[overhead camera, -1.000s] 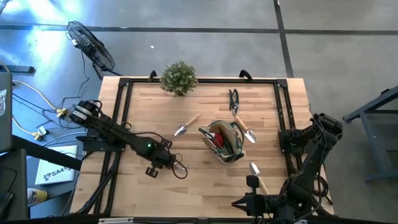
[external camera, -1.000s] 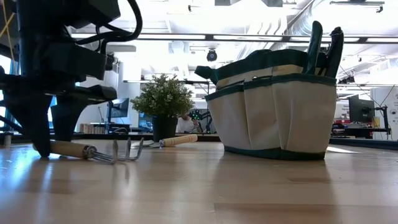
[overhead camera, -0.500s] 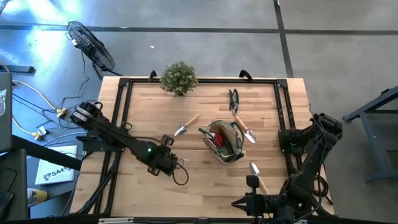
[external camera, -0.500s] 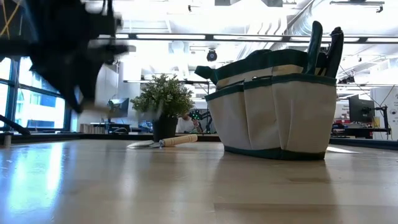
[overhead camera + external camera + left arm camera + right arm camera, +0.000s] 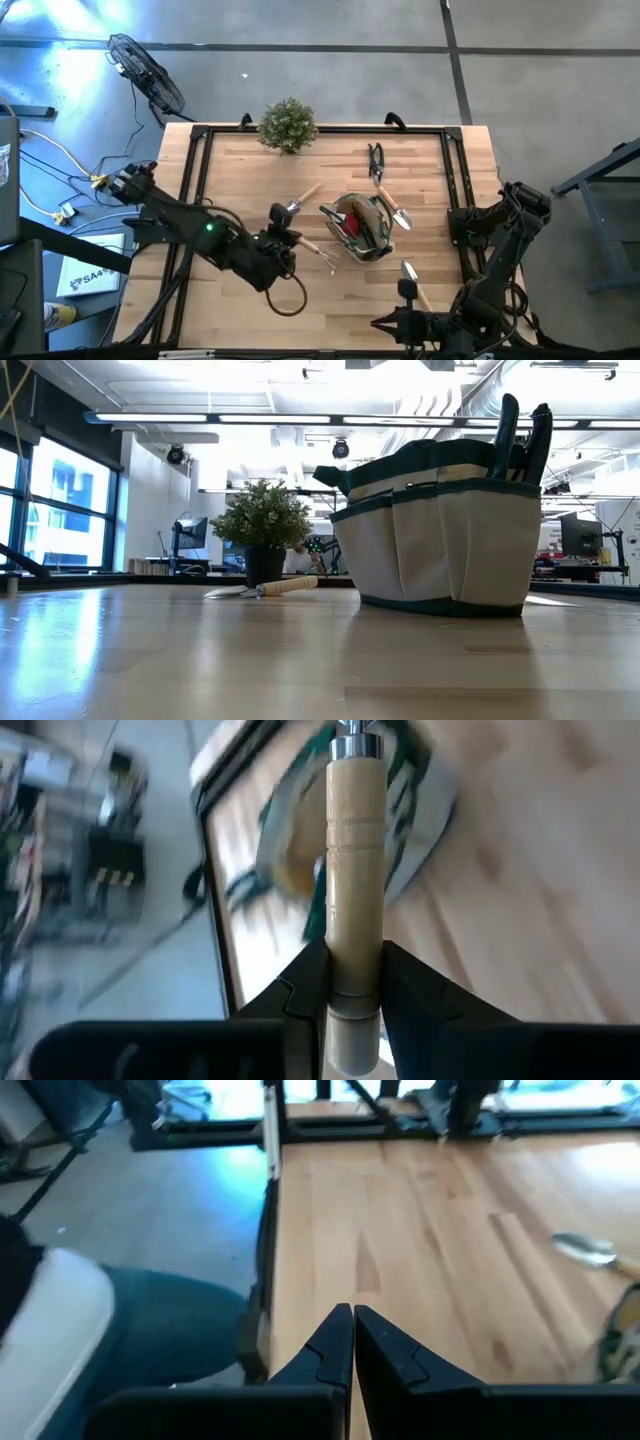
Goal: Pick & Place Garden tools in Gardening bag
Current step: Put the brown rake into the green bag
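Observation:
My left gripper (image 5: 293, 243) hangs above the table's middle, just left of the gardening bag (image 5: 362, 228), shut on a wooden-handled rake (image 5: 318, 254). The rake's metal head points toward the bag. The olive and tan bag (image 5: 440, 530) stands upright with dark tool handles sticking out of its mouth. One trowel (image 5: 300, 200) lies left of the bag, a second (image 5: 397, 212) at its right side, and a third (image 5: 412, 280) near my right arm. Dark snips (image 5: 376, 162) lie farther back. My right gripper (image 5: 352, 1330) waits shut at the near right. My left gripper pinches the rake's wooden handle near its free end (image 5: 352, 982) between its two fingers (image 5: 308, 988). The fingers slant down from the table's left, and the handle runs on ahead of them in line with them. The rake is lifted clear of the table.
A bushy potted plant (image 5: 288, 125) stands at the far edge. A black frame (image 5: 195, 180) runs around the tabletop. Bare wood lies at the near left (image 5: 230, 310). A loop of cable (image 5: 290, 298) hangs below my left arm.
My left gripper has risen off the table with the rake and gone right toward the bag, tipping from pointing down to slanting. The rake, which lay flat on the wood, is now lifted clear. Both have left the low view.

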### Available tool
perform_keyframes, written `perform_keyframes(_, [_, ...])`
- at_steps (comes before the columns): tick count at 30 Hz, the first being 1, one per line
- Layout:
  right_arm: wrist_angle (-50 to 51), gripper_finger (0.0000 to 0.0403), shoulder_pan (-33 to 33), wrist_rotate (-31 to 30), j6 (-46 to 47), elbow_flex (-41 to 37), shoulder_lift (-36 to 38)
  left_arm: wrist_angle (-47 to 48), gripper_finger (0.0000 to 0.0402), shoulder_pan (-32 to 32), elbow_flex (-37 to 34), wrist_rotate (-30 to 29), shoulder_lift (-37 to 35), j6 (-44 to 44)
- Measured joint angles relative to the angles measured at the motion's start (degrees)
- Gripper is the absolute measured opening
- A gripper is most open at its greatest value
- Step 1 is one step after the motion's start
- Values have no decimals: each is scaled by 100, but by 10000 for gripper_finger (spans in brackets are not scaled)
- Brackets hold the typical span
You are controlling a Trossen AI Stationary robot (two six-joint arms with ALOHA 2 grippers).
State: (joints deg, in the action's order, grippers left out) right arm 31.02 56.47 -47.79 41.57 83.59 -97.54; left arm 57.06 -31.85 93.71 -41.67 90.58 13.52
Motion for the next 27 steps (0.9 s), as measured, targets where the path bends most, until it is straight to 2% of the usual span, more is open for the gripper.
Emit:
perform_keyframes(5, [-313, 4, 2, -598, -487, -4, -31, -805, 61, 373, 140, 681, -216, 1181])
perform_keyframes(8, [-804, 4, 18, -729, -1075, -4, -31, -1105, 61, 840, 147, 1337, -336, 1634])
perform_keyframes(10, [-1140, 4, 46, -682, -1481, -4, -31, -1241, 61, 1186, 140, 1886, -387, 1923])
perform_keyframes(15, [-2017, 4, 38, -376, -2234, -132, -31, -2309, 61, 2031, 140, 3634, -391, 2703])
perform_keyframes(18, [-2969, 4, 9, 34, -2974, -435, -39, -2862, 61, 2521, 142, 4465, -287, 2778])
perform_keyframes(23, [-4769, 4, 1, 1334, -4238, -955, -39, -3226, 61, 3241, 131, 6207, -5, 2371])
perform_keyframes(27, [-5650, 4, 47, 2551, -4964, -1138, -39, -3648, 61, 3453, 142, 6938, 384, 2199])
